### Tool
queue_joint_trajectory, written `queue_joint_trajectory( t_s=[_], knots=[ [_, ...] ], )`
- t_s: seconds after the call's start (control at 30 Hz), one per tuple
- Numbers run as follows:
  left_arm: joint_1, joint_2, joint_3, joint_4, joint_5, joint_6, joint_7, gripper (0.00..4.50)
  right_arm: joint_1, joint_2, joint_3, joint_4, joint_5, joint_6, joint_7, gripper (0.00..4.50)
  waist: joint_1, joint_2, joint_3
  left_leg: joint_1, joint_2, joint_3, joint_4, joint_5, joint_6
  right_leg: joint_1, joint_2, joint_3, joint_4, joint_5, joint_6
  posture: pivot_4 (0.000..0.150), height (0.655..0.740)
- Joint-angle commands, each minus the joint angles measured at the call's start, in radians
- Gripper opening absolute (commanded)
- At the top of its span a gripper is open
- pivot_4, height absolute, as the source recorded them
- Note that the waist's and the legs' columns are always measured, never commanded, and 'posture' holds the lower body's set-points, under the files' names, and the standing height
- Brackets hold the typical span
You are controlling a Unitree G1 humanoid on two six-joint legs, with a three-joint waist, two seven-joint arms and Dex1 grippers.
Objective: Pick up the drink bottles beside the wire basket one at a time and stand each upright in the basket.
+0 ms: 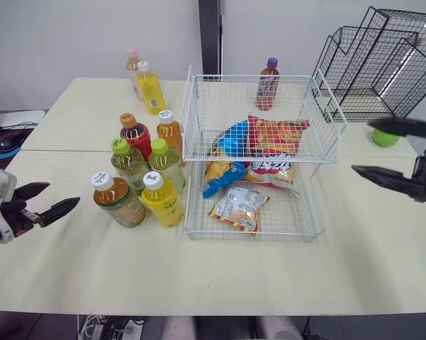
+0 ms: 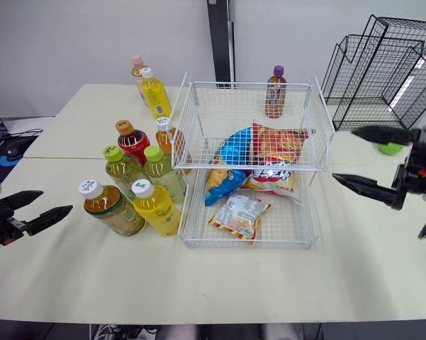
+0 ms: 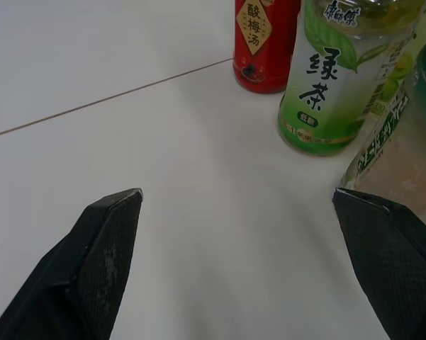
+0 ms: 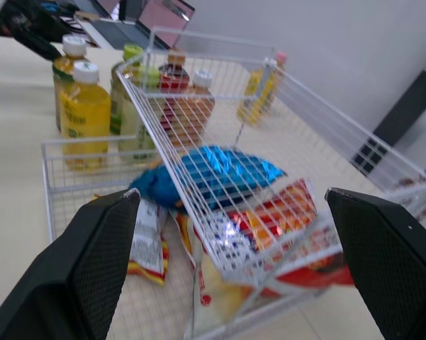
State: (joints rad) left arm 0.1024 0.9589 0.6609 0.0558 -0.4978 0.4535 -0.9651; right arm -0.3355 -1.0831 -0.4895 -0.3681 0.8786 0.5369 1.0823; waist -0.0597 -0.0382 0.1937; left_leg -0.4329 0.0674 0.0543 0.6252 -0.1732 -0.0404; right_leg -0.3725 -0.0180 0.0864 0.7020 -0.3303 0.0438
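Observation:
A white two-tier wire basket [image 1: 195, 113] stands mid-table, with a brown purple-capped bottle [image 1: 267, 83] upright on the table behind it. Left of it stands a cluster of bottles: a brown tea bottle [image 1: 118, 200], a yellow one [image 1: 161, 199], two green-capped ones [image 1: 129, 163] [image 1: 166, 162], a red one [image 1: 135, 134] and an amber one [image 1: 169, 129]. Farther back stand a yellow bottle [image 1: 149, 88] and a pink-capped bottle [image 1: 132, 69]. My left gripper [image 1: 54, 201] hovers open left of the cluster, empty. My right gripper [image 1: 372, 150] is open right of the basket, empty.
Snack bags [image 1: 259, 152] lie under the upper shelf and a small packet [image 1: 239, 206] lies on the basket floor. Black wire racks [image 1: 383, 60] stand at the back right with a green object [image 1: 384, 138] near them. A mouse [image 1: 8, 140] sits beyond the table's left edge.

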Motion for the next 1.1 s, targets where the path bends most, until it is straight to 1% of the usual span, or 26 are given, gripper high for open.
queue_joint_trajectory(
  t_s=[0.03,0.13,0.2,0.27,0.33,0.4,0.5,0.57,0.63,0.7,0.77,0.93,1.1],
  knots=[
    [0.05,-0.013,0.095,-0.114,-0.037,0.04,0.023,4.44,-0.142,0.025,0.138,-0.028,0.042,0.026,0.007,4.5,-0.002,-0.001,-0.001,0.0,0.0,0.0,0.0,0.0,0.0,0.0,0.0,0.0,0.0,0.0,0.0,0.15,0.7207],
    [0.113,-0.047,0.158,-0.243,-0.081,0.109,0.047,4.44,-0.245,0.081,0.272,-0.027,0.03,0.029,0.057,4.5,0.0,-0.003,-0.002,0.0,0.001,0.001,0.0,0.0,0.0,-0.001,-0.001,0.001,0.0,0.0,0.0,0.15,0.7207],
    [0.15,-0.073,0.196,-0.338,-0.123,0.166,0.071,4.44,-0.287,0.117,0.333,-0.02,0.015,0.023,0.088,4.5,0.001,-0.004,-0.002,0.0,0.0,0.001,0.0,0.0,0.0,-0.001,-0.001,0.001,-0.001,0.0,0.0,0.15,0.7207],
    [0.169,-0.108,0.24,-0.443,-0.196,0.244,0.121,4.44,-0.32,0.154,0.38,-0.003,-0.009,0.012,0.104,4.5,0.007,-0.004,-0.002,-0.001,0.0,0.0,0.0,0.0,0.001,-0.001,-0.001,0.0,-0.001,0.0,0.0,0.15,0.7207],
    [0.2,-0.175,0.29,-0.603,-0.318,0.327,0.212,4.44,-0.343,0.193,0.419,0.012,-0.021,0.01,0.119,4.5,0.009,-0.004,-0.002,-0.001,-0.001,0.0,0.0,-0.001,0.001,0.0,-0.001,0.0,-0.002,0.0,0.0,0.15,0.7207],
    [0.218,-0.244,0.303,-0.727,-0.395,0.367,0.316,4.44,-0.342,0.21,0.44,0.016,-0.036,0.004,0.142,4.5,0.01,-0.005,-0.003,-0.001,-0.001,-0.003,0.001,-0.001,0.002,0.001,-0.002,0.0,-0.002,0.0,0.0,0.15,0.7207],
    [0.213,-0.333,0.272,-0.834,-0.461,0.377,0.471,4.44,-0.34,0.22,0.449,0.027,-0.058,-0.005,0.164,4.5,0.011,-0.006,-0.003,-0.001,-0.002,-0.008,0.002,-0.001,0.002,0.002,-0.002,-0.001,-0.003,0.001,0.001,0.15,0.7207],
    [0.188,-0.38,0.218,-0.888,-0.449,0.356,0.568,4.44,-0.341,0.224,0.453,0.035,-0.07,-0.01,0.176,4.5,0.011,-0.006,-0.003,-0.001,-0.002,-0.01,0.003,-0.001,0.002,0.004,-0.001,-0.001,-0.003,0.001,0.001,0.15,0.7207],
    [0.144,-0.406,0.146,-0.934,-0.393,0.333,0.662,4.44,-0.342,0.226,0.455,0.039,-0.082,-0.014,0.188,4.5,0.015,-0.006,-0.003,-0.001,-0.003,-0.011,0.004,-0.001,0.002,0.005,0.001,-0.002,-0.003,0.001,0.001,0.15,0.7207],
    [0.095,-0.416,0.085,-0.95,-0.342,0.33,0.749,4.44,-0.341,0.228,0.454,0.038,-0.088,-0.014,0.194,4.5,0.019,-0.007,-0.004,-0.001,-0.004,-0.012,0.004,-0.001,0.002,0.005,0.003,-0.002,-0.003,0.001,0.001,0.15,0.7207],
    [0.054,-0.411,0.035,-0.943,-0.312,0.338,0.804,4.44,-0.34,0.229,0.45,0.037,-0.091,-0.013,0.196,4.5,0.02,-0.007,-0.004,-0.001,-0.004,-0.013,0.004,-0.001,0.002,0.006,0.004,-0.002,-0.003,0.001,0.002,0.15,0.7207],
    [-0.041,-0.377,-0.09,-0.902,-0.234,0.361,0.882,4.44,-0.338,0.225,0.439,0.031,-0.093,-0.007,0.194,4.5,0.025,-0.007,-0.004,-0.001,-0.005,-0.013,0.004,-0.001,0.002,0.006,0.006,-0.002,-0.003,0.001,0.001,0.15,0.7207],
    [-0.095,-0.377,-0.156,-0.862,-0.177,0.366,0.914,4.44,-0.333,0.218,0.431,0.029,-0.096,-0.003,0.194,4.5,0.025,-0.007,-0.004,-0.001,-0.005,-0.013,0.004,-0.001,0.002,0.006,0.007,-0.001,-0.003,0.001,0.001,0.15,0.7207]
  ],
)
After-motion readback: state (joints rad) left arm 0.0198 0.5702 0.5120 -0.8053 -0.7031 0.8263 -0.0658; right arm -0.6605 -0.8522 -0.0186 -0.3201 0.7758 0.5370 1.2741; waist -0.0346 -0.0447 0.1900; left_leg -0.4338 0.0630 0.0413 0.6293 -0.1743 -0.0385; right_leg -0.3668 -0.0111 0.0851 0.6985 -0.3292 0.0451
